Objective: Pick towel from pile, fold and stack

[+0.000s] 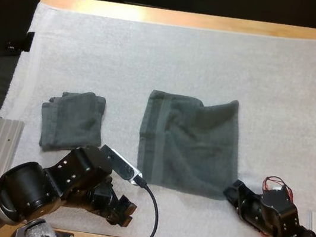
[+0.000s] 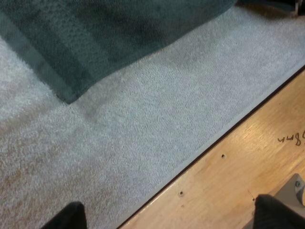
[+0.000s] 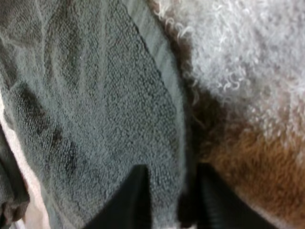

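towel [image 1: 190,144], one of two, is pinched at its edge by low-held right fingers [image 3: 138,195]; left fingers [image 2: 71,217] are held apart.

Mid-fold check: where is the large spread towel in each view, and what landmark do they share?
High view: large towel lies mid-mat, right of the small folded towel.
Left wrist view: its banded corner lies ahead of the open left claw.
Right wrist view: its hemmed edge sits between the right claw's fingers.
Shared landmark: the white mat.
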